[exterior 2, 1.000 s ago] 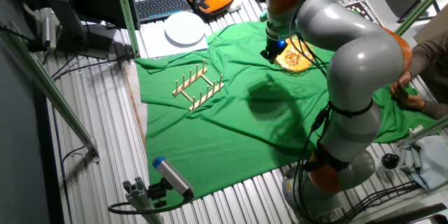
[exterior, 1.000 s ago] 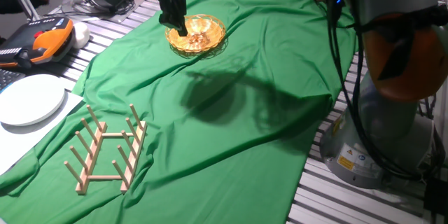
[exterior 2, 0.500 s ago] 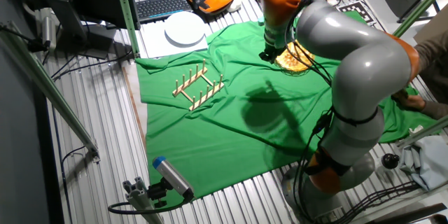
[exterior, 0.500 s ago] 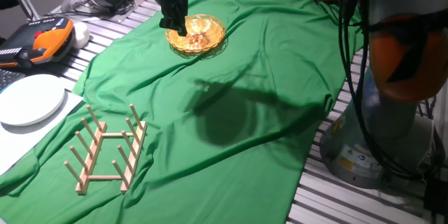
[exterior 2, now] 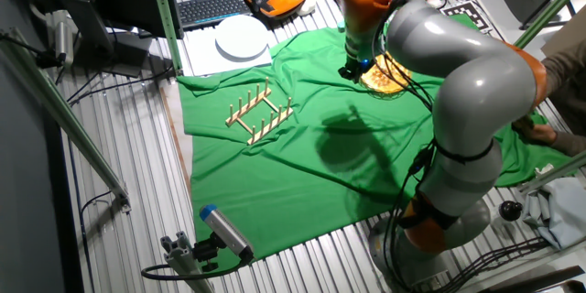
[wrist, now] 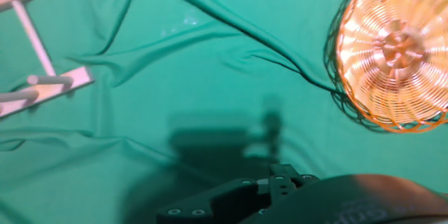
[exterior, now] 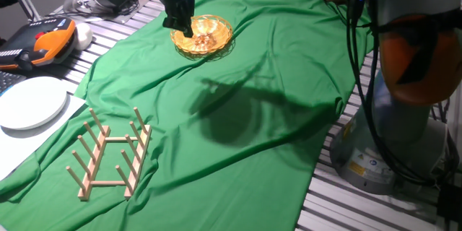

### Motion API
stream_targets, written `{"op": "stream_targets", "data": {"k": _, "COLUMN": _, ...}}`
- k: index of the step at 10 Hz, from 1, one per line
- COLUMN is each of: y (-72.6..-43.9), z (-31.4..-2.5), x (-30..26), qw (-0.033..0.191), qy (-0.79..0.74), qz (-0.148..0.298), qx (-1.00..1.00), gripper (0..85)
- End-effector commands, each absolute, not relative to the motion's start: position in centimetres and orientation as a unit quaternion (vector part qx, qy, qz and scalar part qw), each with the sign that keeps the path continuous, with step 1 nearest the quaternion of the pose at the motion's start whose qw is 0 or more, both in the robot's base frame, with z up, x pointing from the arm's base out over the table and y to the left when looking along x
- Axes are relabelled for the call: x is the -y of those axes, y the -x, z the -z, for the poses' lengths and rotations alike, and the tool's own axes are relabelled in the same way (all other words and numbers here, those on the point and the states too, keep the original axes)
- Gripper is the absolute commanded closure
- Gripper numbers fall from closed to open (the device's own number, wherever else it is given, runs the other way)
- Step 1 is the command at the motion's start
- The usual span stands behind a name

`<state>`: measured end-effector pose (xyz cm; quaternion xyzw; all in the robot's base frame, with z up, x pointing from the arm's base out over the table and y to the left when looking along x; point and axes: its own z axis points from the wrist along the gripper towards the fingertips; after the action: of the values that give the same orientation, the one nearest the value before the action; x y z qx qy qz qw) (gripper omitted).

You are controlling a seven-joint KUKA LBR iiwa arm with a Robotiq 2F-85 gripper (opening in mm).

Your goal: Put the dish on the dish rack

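Note:
The dish (exterior: 205, 35) is a golden woven basket lying flat on the green cloth at the far end of the table. It also shows in the other fixed view (exterior 2: 385, 77) and at the right of the hand view (wrist: 395, 49). My gripper (exterior: 178, 24) hangs at the dish's left rim, and its dark fingers merge into one shape (exterior 2: 352, 70). I cannot make out whether it touches the rim. The dish rack (exterior: 109, 152), light wood with upright pegs, stands on the cloth near the front left (exterior 2: 259, 113), and a corner of it shows in the hand view (wrist: 38, 80).
A white plate (exterior: 29, 102) rests on paper left of the cloth, with an orange pendant (exterior: 47, 43) behind it. The robot's base (exterior: 404, 115) stands at the right edge. The gripper's dark fingers and housing (wrist: 245, 196) show at the bottom of the hand view.
The arm's elbow swung, so its shadow on the cloth drifted right. The gripper stayed by the dish's left rim, shifting only slightly. The dish has not moved.

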<state>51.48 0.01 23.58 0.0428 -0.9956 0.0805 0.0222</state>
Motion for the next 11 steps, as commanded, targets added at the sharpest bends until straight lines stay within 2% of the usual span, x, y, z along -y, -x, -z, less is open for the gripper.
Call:
{"op": "stream_targets", "data": {"k": 1, "y": -51.49, "z": -23.59, "x": -0.07, "qw": 0.018, "qy": -0.04, "qz": -0.085, "qx": 0.995, "gripper": 85.0}}
{"op": "stream_targets", "data": {"k": 6, "y": -51.49, "z": -23.59, "x": -0.07, "qw": 0.017, "qy": -0.046, "qz": -0.084, "qx": 0.995, "gripper": 85.0}}
{"op": "stream_targets", "data": {"k": 9, "y": -51.49, "z": -23.59, "x": -0.07, "qw": 0.029, "qy": -0.051, "qz": -0.082, "qx": 0.995, "gripper": 85.0}}
{"op": "stream_targets", "data": {"k": 11, "y": -51.49, "z": -23.59, "x": -0.07, "qw": 0.029, "qy": -0.051, "qz": -0.084, "qx": 0.995, "gripper": 85.0}}
